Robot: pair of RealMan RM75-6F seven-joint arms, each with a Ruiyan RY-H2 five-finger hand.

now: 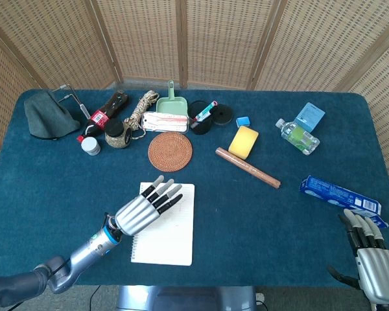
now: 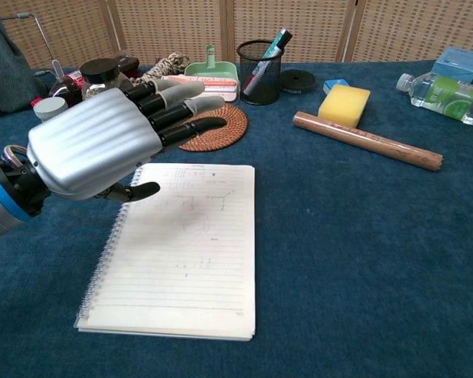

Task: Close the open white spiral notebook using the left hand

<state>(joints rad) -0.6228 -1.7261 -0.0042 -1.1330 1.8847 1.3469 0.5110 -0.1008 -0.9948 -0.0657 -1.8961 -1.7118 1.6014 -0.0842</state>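
Both views bright and evenly lit, soft diffuse light from above. Shadows faint: a small soft one under the silver ribbed left hand (image 2: pixel 91 146) on the white lined spiral notebook (image 2: pixel 181 252). Mild sheen on the hand's shell, no blown glare. Dark blue felt worktop (image 1: pixel 246 214) reads crisp (chest view close-up stretches the hand, far items slightly soft).
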